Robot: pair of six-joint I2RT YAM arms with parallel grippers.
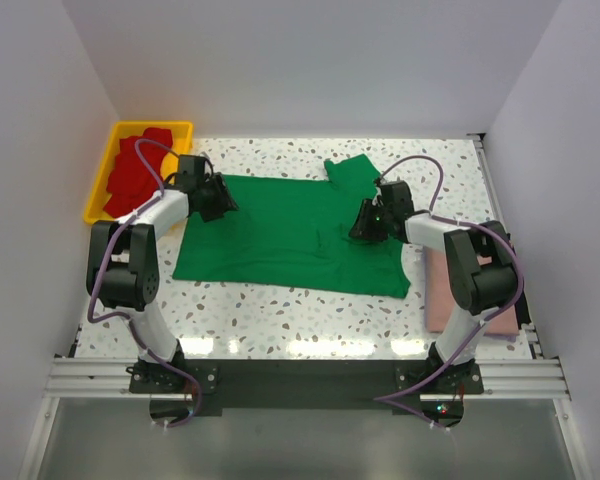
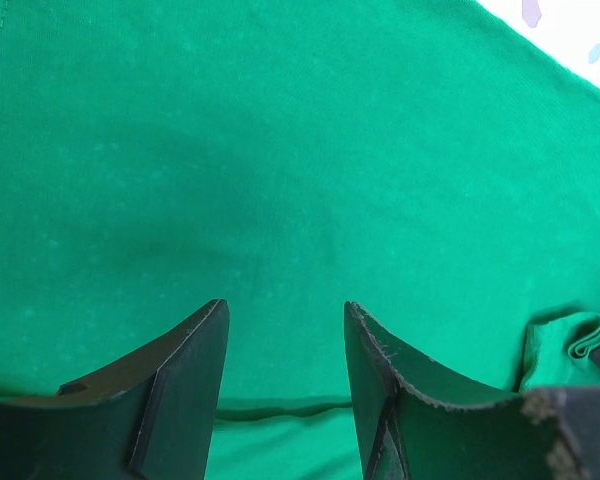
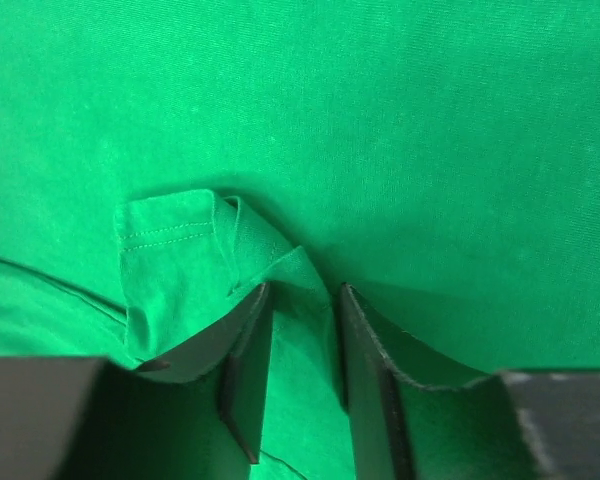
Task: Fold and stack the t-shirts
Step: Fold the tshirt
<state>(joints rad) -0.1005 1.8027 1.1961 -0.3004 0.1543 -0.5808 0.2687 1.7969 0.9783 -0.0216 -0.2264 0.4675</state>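
A bright green t-shirt (image 1: 280, 235) lies spread flat across the middle of the table. My left gripper (image 1: 218, 200) hovers open over its left edge, and a hem line of the green cloth (image 2: 280, 150) runs between the fingers (image 2: 195, 370). My right gripper (image 1: 365, 222) is down on the shirt's right side. It (image 3: 305, 290) is closing on a raised pinch of green cloth (image 3: 380, 120), with a stitched fold (image 3: 170, 250) bunched just left of the fingers. A dusty pink t-shirt (image 1: 438, 295) lies at the right edge. Red t-shirts (image 1: 132, 178) fill the tray.
A yellow plastic tray (image 1: 102, 172) stands at the back left corner. White walls close in the table on the left, back and right. The pink shirt lies partly under the right arm (image 1: 475, 265).
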